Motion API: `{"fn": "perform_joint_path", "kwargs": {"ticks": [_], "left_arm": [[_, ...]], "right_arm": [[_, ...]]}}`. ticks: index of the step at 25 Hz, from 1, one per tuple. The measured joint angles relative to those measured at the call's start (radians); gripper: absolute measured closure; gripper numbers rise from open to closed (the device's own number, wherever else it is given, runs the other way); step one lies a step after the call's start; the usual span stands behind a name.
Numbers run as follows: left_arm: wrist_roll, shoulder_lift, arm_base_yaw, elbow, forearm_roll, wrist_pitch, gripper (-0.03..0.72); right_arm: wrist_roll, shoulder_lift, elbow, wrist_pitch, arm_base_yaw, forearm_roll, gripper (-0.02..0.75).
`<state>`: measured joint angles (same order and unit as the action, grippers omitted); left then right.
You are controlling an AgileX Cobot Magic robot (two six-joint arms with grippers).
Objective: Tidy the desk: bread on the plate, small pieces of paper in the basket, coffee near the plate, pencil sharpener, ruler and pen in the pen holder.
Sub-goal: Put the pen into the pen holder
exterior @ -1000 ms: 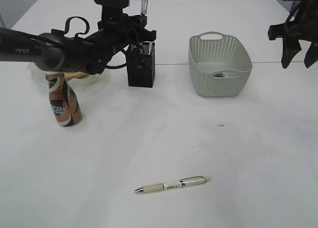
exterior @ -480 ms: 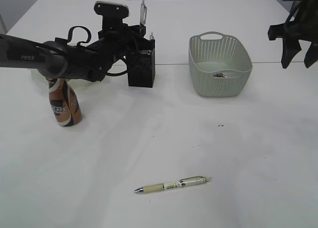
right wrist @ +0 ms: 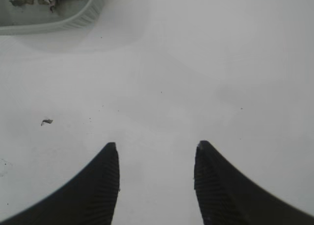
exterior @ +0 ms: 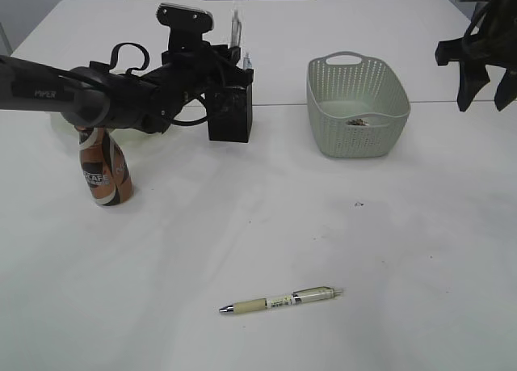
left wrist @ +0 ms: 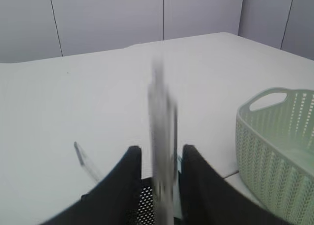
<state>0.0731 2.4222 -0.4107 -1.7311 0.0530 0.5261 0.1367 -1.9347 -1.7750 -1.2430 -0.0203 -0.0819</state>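
My left end effector pinches the ruler upright over the black pen holder. My right end effector hangs spread above bare worktop. The pen lies on the worktop, well apart from the holder; the basket holds paper scraps.

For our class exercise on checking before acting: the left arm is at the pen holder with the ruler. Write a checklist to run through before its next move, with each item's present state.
1. Clear ruler between the left tool's fingers: ok.
2. Ruler above the black mesh pen holder: ok.
3. Ruler's lower end inside the holder: cannot tell, blurred.
4. Right tool open and empty: ok.
5. Beige click pen in the holder: not ok, lying on the white table.
6. Paper scraps in the pale green basket: ok, though one speck remains on the table.
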Motion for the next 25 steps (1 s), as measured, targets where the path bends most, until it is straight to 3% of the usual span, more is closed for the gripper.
{"fn": "perform_joint_path", "kwargs": {"ticks": [4,7,12,18,25], "left_arm": [[0.0,0.0,0.0,0.0,0.0,-0.015,0.372],[0.0,0.0,0.0,0.0,-0.004,-0.025,0.338],[0.0,-0.058,0.0,0.0,0.002,-0.192,0.33],[0.002,-0.226,-0.002,0.0,0.093,-0.485,0.331],[-0.024,-0.364,-0.072,0.0,0.137,-0.901,0.383]], "right_arm": [[0.0,0.0,0.0,0.0,0.0,0.0,0.372],[0.0,0.0,0.0,0.0,0.0,0.0,0.372],[0.0,0.0,0.0,0.0,0.0,0.0,0.372],[0.0,0.0,0.0,0.0,0.0,0.0,0.372],[0.0,0.0,0.0,0.0,0.0,0.0,0.372]]}}
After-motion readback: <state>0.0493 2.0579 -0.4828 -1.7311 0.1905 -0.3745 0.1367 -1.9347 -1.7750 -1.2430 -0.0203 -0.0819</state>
